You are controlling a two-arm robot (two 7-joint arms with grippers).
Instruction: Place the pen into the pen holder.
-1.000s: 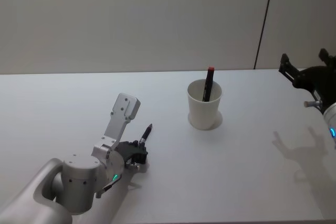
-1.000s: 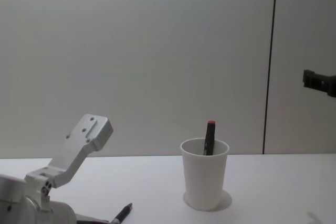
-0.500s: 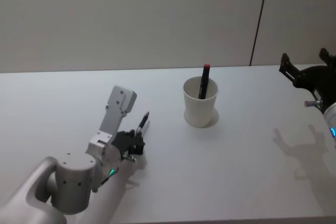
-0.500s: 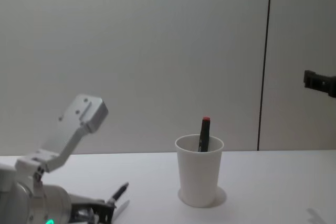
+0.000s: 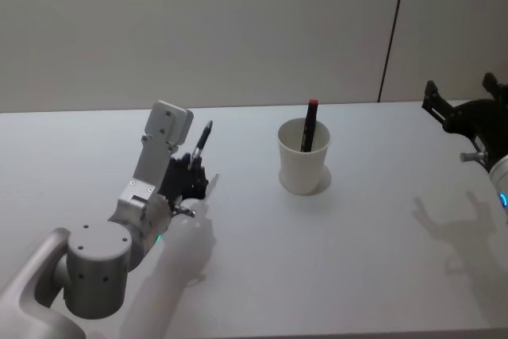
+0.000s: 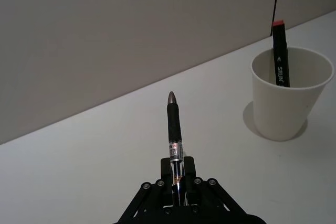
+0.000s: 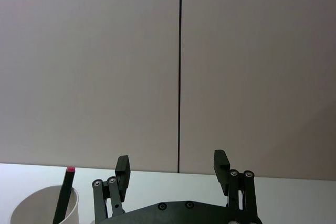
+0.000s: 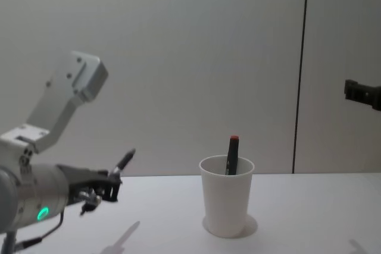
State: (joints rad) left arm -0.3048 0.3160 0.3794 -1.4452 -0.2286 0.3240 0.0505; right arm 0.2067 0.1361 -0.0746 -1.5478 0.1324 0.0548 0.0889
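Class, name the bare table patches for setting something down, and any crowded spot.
Bare: the table front, from the left gripper holding the pen across to under the right gripper; also between left gripper and cup. Crowded: the cup, where a marker stands.

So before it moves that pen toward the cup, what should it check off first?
1. Grip: the left gripper has its jaws shut on one end of the pen, which is clear of the table: ok.
2. Pen above the pen holder: not ok, it is off to the left.
3. Pen pointing down: not ok, its tip tilts upward.
4. Room inside: one red-capped marker leans there, with space beside it: ok.
5. Pen holder upright: ok.
6. Right gripper out of the path: open, raised off to the right: ok.
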